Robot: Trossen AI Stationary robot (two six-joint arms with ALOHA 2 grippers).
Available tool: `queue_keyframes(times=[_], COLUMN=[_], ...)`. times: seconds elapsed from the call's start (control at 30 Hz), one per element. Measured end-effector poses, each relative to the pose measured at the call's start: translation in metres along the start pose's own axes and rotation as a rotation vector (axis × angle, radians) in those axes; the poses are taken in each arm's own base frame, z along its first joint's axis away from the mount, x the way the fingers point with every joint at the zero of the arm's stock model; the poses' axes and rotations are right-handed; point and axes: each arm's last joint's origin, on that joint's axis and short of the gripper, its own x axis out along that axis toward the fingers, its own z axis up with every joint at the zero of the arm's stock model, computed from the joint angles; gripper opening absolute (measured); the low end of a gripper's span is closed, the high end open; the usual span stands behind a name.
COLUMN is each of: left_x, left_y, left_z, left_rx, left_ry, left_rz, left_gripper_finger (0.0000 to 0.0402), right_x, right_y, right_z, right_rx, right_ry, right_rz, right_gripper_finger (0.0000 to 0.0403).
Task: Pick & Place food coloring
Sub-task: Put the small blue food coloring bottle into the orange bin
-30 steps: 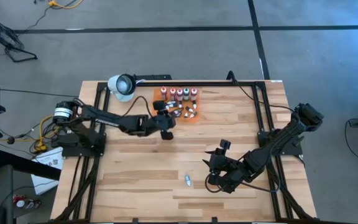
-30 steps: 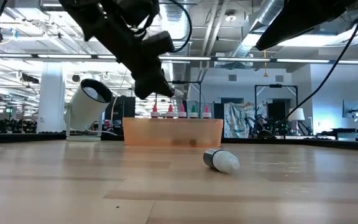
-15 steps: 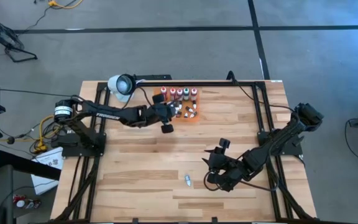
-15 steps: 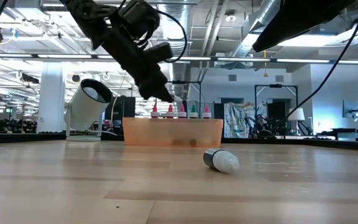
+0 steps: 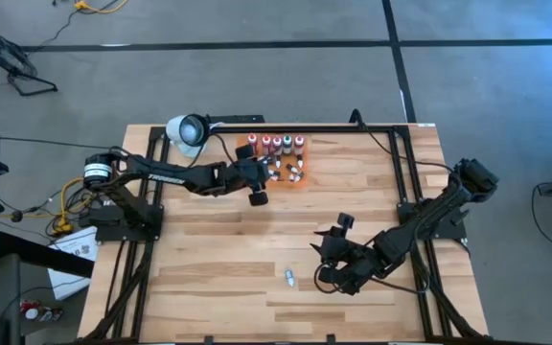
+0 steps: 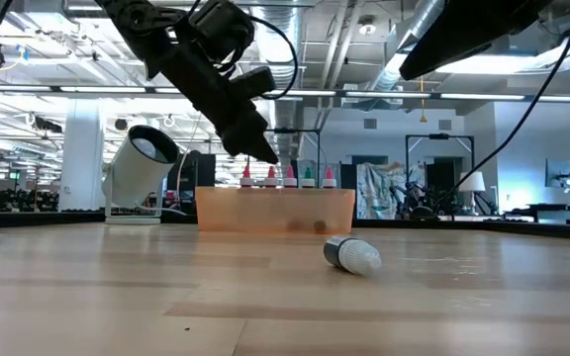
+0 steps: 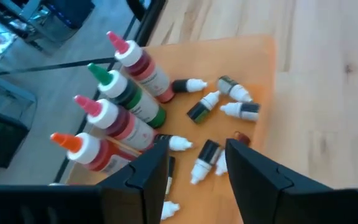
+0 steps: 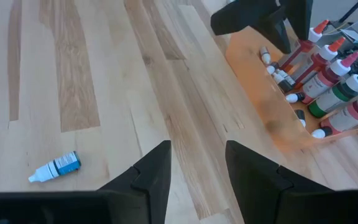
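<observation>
The food coloring sits mostly in a flat orange tray (image 5: 245, 144) at the table's far middle. Several larger bottles (image 7: 123, 106) with white caps stand upright in a row, and small vials (image 7: 207, 152) lie loose on the tray floor. One more vial (image 5: 289, 279) with a blue label lies on its side on the bare wood near the front. My left gripper (image 7: 197, 146) hovers open above the tray's left part, over the loose vials, holding nothing. My right gripper (image 8: 197, 146) hangs open above the table, right of the lone vial (image 8: 55, 168).
A white round lamp-like device (image 5: 188, 131) stands at the far left, beside the tray. Black frame rails (image 5: 401, 153) run along the far edge and both sides. Bare wood lies between the tray and the lone vial (image 6: 351, 255).
My left gripper has swung slightly toward the table's far edge, staying above the tray's left part, rolling a little, and has then kept still. The right arm and the lone vial have stayed put.
</observation>
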Motion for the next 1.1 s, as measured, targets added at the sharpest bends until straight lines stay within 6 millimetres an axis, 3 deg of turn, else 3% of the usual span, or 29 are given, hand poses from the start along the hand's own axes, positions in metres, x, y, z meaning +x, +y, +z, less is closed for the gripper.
queue_keyframes(times=[0.2,0.53,0.7,0.87,1.1], left_x=[-0.014,-0.065,-0.087,-0.103,-0.131], left_y=[-0.011,-0.017,-0.03,-0.053,-0.095], left_z=[0.01,0.031,0.018,0.004,-0.01], left_rx=[0.038,0.118,0.118,0.129,0.161], left_ry=[-0.068,-0.254,-0.123,0.052,0.083], left_rz=[-0.108,-0.43,-0.687,-0.796,-0.908], left_gripper_finger=[0.0149,0.0138,0.0137,0.0137,0.0137], right_x=[0.005,0.023,0.035,0.038,0.052], right_y=[-0.004,-0.006,-0.008,-0.007,0.027], right_z=[0.004,0.002,-0.003,-0.002,-0.013], right_rx=[0.033,0.117,0.17,0.21,0.225], right_ry=[-0.007,-0.067,-0.072,-0.101,-0.126], right_rz=[-0.01,0.016,0.106,0.137,0.233], right_gripper_finger=[0.0141,0.0143,0.0139,0.014,0.0147])
